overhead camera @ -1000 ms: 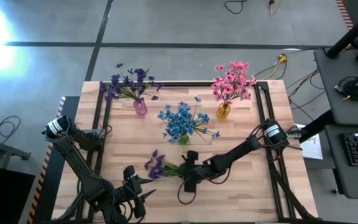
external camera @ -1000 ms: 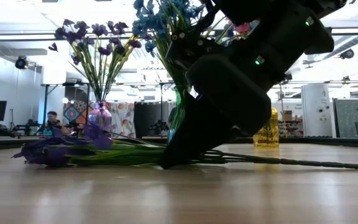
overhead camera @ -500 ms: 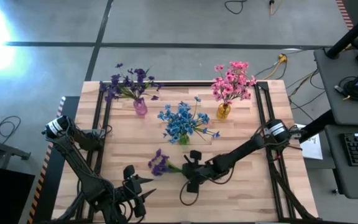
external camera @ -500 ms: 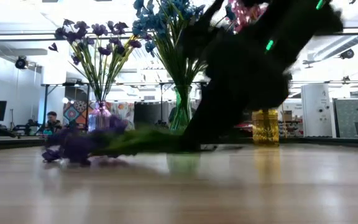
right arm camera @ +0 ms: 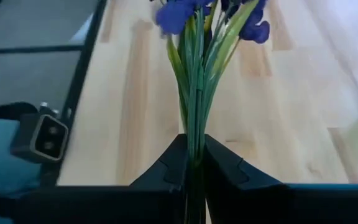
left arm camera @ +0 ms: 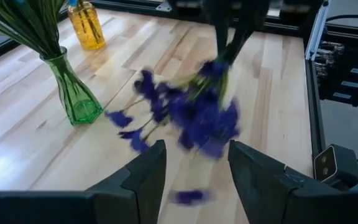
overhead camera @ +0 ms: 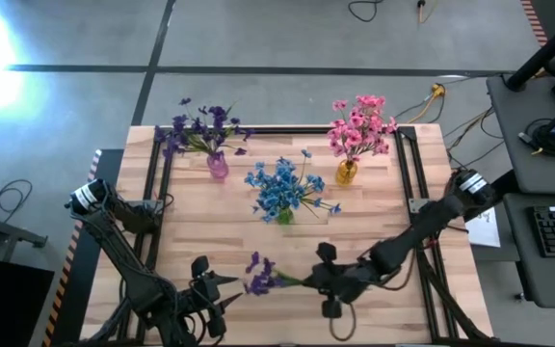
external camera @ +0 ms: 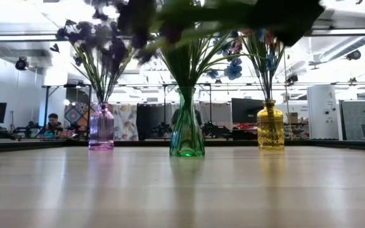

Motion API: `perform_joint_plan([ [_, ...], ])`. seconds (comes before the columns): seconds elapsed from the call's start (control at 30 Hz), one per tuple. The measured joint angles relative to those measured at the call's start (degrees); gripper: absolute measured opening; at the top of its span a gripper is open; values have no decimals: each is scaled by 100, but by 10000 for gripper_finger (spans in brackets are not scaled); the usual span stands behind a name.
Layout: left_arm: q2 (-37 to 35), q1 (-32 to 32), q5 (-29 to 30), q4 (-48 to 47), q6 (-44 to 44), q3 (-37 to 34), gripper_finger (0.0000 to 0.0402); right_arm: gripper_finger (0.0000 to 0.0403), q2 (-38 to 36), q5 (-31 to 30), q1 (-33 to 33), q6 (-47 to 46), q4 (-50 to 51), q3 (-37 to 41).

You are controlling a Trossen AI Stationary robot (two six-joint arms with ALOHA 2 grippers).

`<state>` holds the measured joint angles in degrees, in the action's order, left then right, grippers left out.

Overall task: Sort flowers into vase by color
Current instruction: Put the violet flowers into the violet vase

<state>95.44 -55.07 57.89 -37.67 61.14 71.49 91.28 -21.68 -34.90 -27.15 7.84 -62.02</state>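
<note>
At the table's near edge, the right gripper pinches the purple sprig by its stem, blossoms pointing to nine o'clock, the purple vase far off toward eleven, left gripper half-spread nearby.

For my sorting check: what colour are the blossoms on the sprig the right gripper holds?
Purple, clearest in the right wrist view.
</note>
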Motion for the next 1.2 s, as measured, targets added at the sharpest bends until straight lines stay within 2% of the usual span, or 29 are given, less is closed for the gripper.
perform_joint_plan([
  [0.23, 0, 7, 8, 1, -232, 92, 164, 27, -713, -924, -420, 113, -64, 200],
  [0.43, -2, 15, 38, 10, -245, 98, 164, 27, -880, -1101, -460, 351, -496, 387],
  [0.6, 76, 35, 1011, 596, -425, -33, 164, 28, -871, -1090, -486, 1455, -2646, 758],
  [0.83, 688, 270, 1569, 2152, -1842, -81, 164, 28, -791, -634, -482, 2983, -6426, 1785],
  [0.93, 942, 454, 1678, 2884, -2684, -41, 164, 28, -565, -574, -477, 3392, -7524, 2004],
  [1.03, 1093, 694, 1550, 3608, -3407, 81, 164, 28, -274, -525, -468, 3697, -8265, 2003],
  [1.1, 1145, 897, 992, 3986, -3926, 193, 164, 28, -25, -498, -446, 3886, -8558, 1892],
  [1.2, 1244, 1188, -181, 4547, -4668, 393, 164, 28, 307, -419, -445, 4209, -8782, 1656],
])
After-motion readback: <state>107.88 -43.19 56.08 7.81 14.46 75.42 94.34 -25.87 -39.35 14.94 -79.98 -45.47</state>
